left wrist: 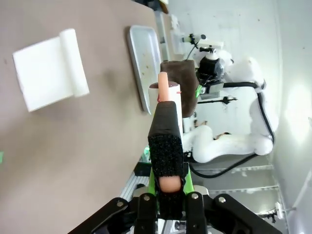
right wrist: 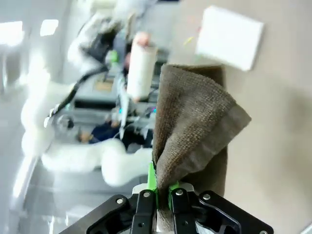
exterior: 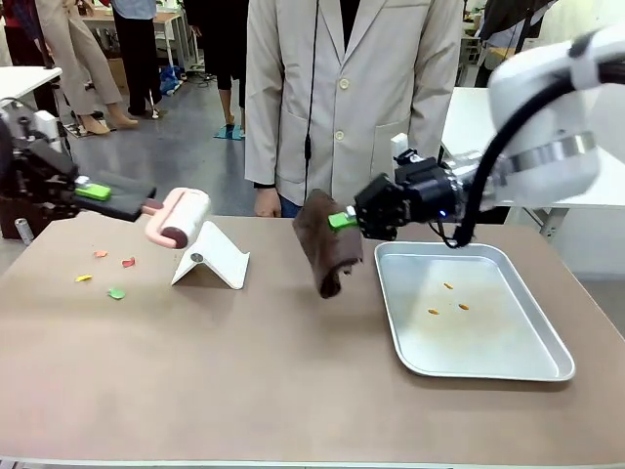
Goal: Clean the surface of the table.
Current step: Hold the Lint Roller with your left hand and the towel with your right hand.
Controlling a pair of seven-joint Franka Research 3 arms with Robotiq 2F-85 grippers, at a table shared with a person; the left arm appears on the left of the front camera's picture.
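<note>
1. Left gripper (exterior: 93,192) was clamped on the lint roller (exterior: 181,217); right gripper (exterior: 344,221) pinched a brown cloth (exterior: 327,249) — both above the table (exterior: 293,381).
2. Judged: cleaning not yet begun; next move — lower the roller onto the scraps (exterior: 107,274), left.

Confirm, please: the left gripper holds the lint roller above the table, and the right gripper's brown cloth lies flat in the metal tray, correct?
Not quite: in the front view the brown cloth hangs from the right gripper over the table, beside the metal tray, not in it. The left gripper does hold the lint roller above the table.
</note>
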